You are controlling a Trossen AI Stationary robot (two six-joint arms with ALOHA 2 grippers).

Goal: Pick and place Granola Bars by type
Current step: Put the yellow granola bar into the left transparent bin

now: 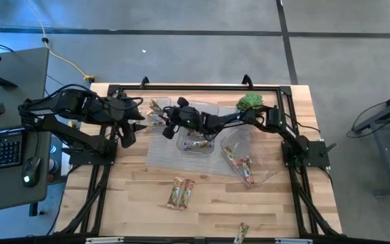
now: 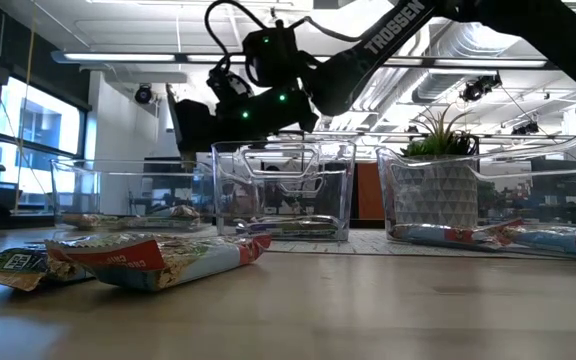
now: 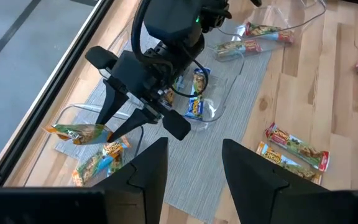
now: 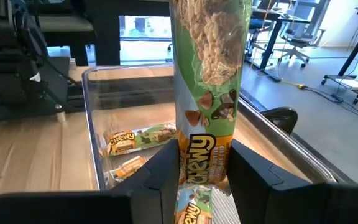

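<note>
My right gripper (image 3: pixel 112 127) reaches across the table and is shut on a green-and-orange granola bar (image 4: pixel 207 74) above the clear left tray (image 3: pixel 64 118). That tray holds a few tan and orange bars (image 4: pixel 132 140). The middle tray (image 1: pixel 198 139) holds blue-wrapped bars (image 3: pixel 196 106), and the right tray (image 1: pixel 242 159) holds several more. My left gripper (image 3: pixel 194 168) is open and empty, near the left tray's near side (image 1: pixel 135 125). Two tan and red bars (image 1: pixel 180 193) lie loose on the wood, and one more bar (image 1: pixel 241 232) lies at the near edge. My right gripper pinches the bar's end (image 4: pixel 201 168) between its two fingers. The bar stands up from the fingertips, across the way they point. The fingers slant down toward the table's left. The bar is lifted clear, above the left tray.
A small green potted plant (image 1: pixel 249 102) stands at the far edge behind the right tray. The trays sit on a grey mat (image 1: pixel 161 152). A black frame (image 1: pixel 195 88) rims the table. Bare wood (image 1: pixel 276 210) lies at the near right.
</note>
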